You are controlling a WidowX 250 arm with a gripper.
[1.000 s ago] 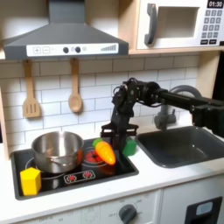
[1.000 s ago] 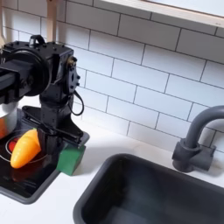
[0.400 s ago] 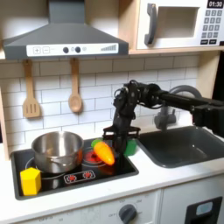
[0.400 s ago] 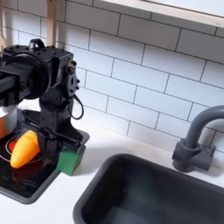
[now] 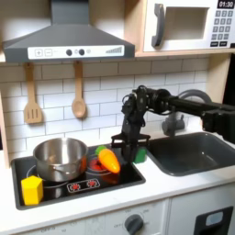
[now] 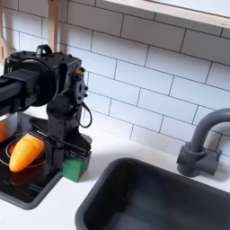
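Your gripper [image 6: 65, 151] has shifted toward the second exterior view's right, fingers lowered beside the green block [image 6: 75, 167] at the stove's [image 6: 22, 190] corner; grip cannot be confirmed. Carrot [image 6: 24, 152] lies beside.

Steel pot [image 5: 61, 158] & yellow block [image 5: 32, 190] on stove, sink [image 5: 195, 152] at the first exterior view's right.

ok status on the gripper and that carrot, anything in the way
Gripper down over stove edge, jaws hidden. Carrot lying on stove, beside gripper. Green block close at gripper's base; pot further back.
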